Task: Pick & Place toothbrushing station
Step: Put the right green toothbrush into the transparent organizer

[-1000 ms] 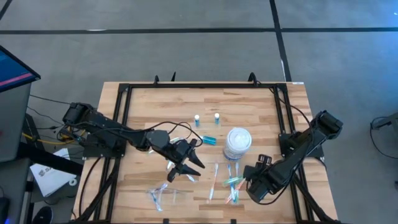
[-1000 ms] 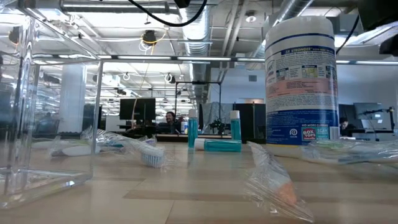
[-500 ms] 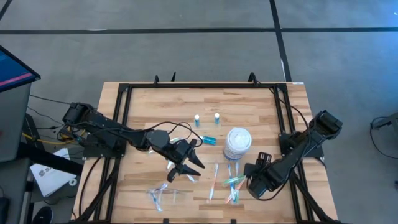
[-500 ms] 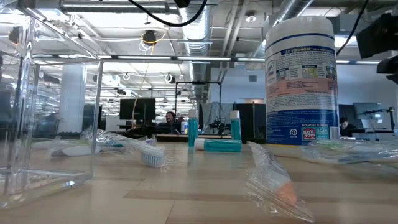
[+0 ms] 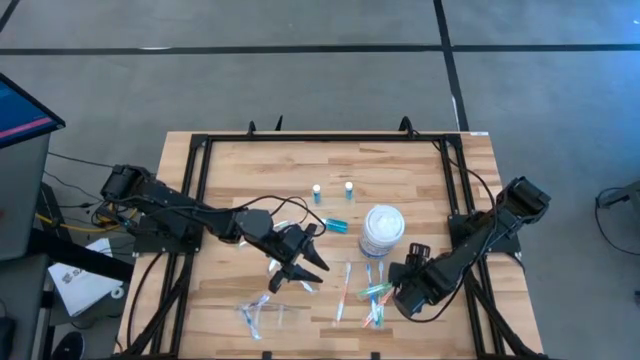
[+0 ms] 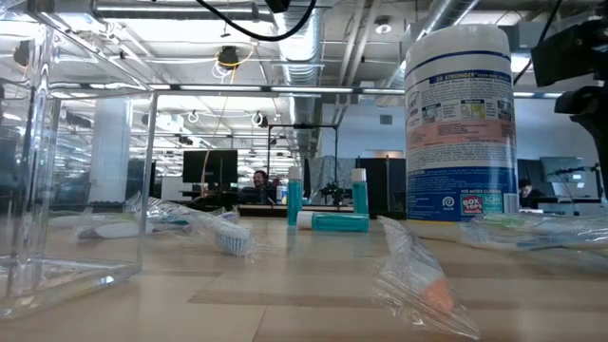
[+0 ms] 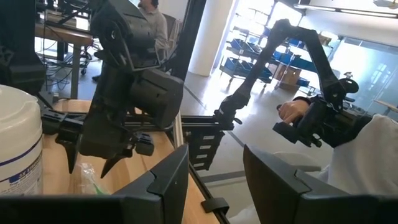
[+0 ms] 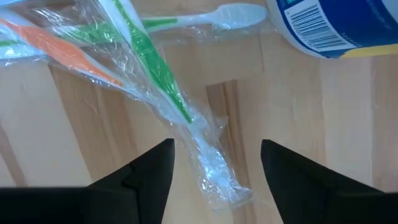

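The right hand (image 5: 397, 287) hangs spread wide over wrapped toothbrushes (image 8: 149, 74); the left hand (image 5: 300, 268), parted, hovers mid-table.

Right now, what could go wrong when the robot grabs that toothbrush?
The right end effector is open over a green toothbrush wrapped in crinkly plastic, so it might pinch only the slippery wrap. An orange toothbrush lies touching it and could get dragged along. The white tub stands close by and might get bumped.

Right end effector (image 5: 392, 288) shifted slightly toward wrapped toothbrushes (image 5: 377, 293); arm now shows in low view.
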Available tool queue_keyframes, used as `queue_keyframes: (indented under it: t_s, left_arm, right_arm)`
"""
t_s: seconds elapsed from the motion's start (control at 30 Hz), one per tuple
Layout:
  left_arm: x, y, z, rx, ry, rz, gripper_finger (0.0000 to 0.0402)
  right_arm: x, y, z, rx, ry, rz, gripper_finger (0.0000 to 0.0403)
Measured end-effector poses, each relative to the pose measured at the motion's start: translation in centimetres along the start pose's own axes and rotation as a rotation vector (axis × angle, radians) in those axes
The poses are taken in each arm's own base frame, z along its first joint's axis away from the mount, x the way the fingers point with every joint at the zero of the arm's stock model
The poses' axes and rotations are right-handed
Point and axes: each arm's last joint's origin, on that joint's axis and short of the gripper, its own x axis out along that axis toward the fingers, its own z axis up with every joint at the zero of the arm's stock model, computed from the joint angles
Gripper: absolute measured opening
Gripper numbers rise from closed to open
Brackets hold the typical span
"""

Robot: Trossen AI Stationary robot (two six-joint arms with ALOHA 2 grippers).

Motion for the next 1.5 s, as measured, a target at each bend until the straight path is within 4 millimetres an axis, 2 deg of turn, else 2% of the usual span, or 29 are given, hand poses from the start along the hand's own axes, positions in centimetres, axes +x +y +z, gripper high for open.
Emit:
queue_keyframes:
  t_s: [0.4, 0.57, 0.7, 0.97, 1.2, 1.5]
  left_arm:
    - [0.1, -0.2, -0.1, 0.006, 0.010, -0.005, 0.0149]
    - [0.1, -0.2, -0.2, 0.005, 0.011, -0.005, 0.0149]
    - [0.1, -0.2, -0.2, 0.005, 0.011, -0.005, 0.0149]
    - [0.1, -0.2, -0.2, 0.005, 0.011, -0.005, 0.0149]
    - [0.1, -0.2, -0.2, 0.005, 0.012, -0.005, 0.0149]
    - [0.1, -0.2, -0.2, 0.005, 0.013, -0.004, 0.0149]
  right_arm:
    - [0.1, 0.0, 0.0, -0.008, -0.004, 0.004, 0.0230]
    - [1.5, -0.1, -0.6, -0.006, 0.020, 0.054, 0.0225]
    - [1.5, -0.3, -0.7, 0.005, 0.050, 0.037, 0.0210]
    - [1.5, -0.3, -0.4, 0.008, 0.017, 0.039, 0.0138]
    - [1.5, -0.2, -0.4, -0.012, 0.017, 0.051, 0.0016]
    - [1.4, -0.2, -0.4, -0.021, 0.044, 0.064, 0.0001]
